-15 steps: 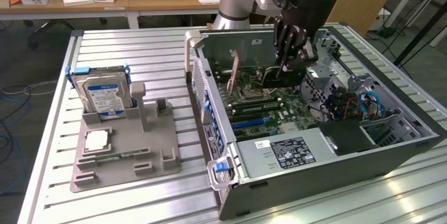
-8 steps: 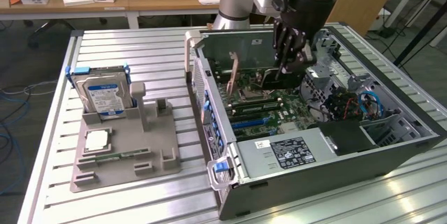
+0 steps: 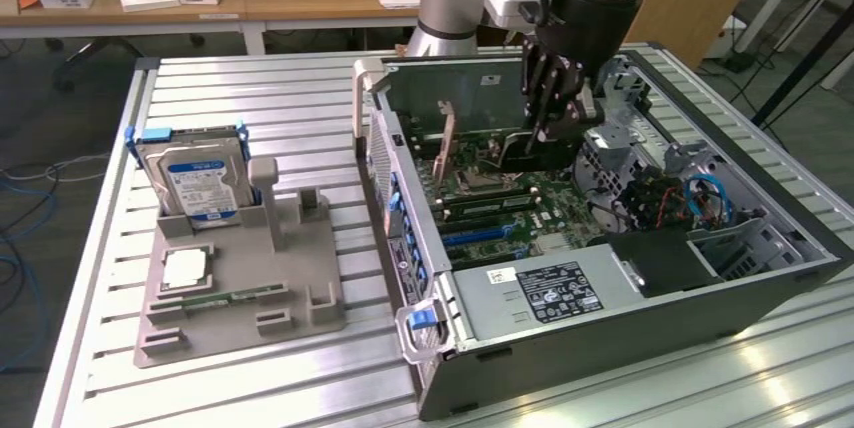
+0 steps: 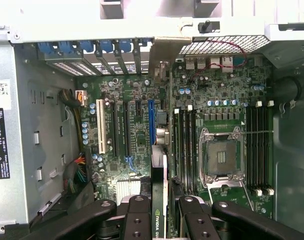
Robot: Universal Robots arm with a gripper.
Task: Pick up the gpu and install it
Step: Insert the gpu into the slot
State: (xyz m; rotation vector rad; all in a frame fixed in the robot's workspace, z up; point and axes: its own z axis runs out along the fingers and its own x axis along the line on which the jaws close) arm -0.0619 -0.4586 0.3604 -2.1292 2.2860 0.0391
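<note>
My gripper [image 3: 547, 133] reaches down into the open computer case [image 3: 747, 278] and is shut on the gpu [image 3: 497, 153]. The card hangs on edge over the motherboard [image 3: 514, 218], with its metal bracket [image 3: 445, 140] towards the case's rear wall. In the wrist view the gpu [image 4: 159, 180] runs edge-on between the black fingers [image 4: 139, 215], a green logo on its side. Its bracket [image 4: 164, 55] is still clear of the rear slot openings. The card sits just beside the long blue slot [image 4: 152, 122]. I cannot tell whether it touches the board.
A grey fixture tray [image 3: 240, 333] lies to the exterior view's left of the case. It holds an upright hard drive [image 3: 200, 178], a processor [image 3: 187, 266] and a green memory stick [image 3: 220, 298]. The power supply [image 3: 554, 288] fills the case's near end. Drive cages and cables [image 3: 667, 193] crowd the exterior view's right side.
</note>
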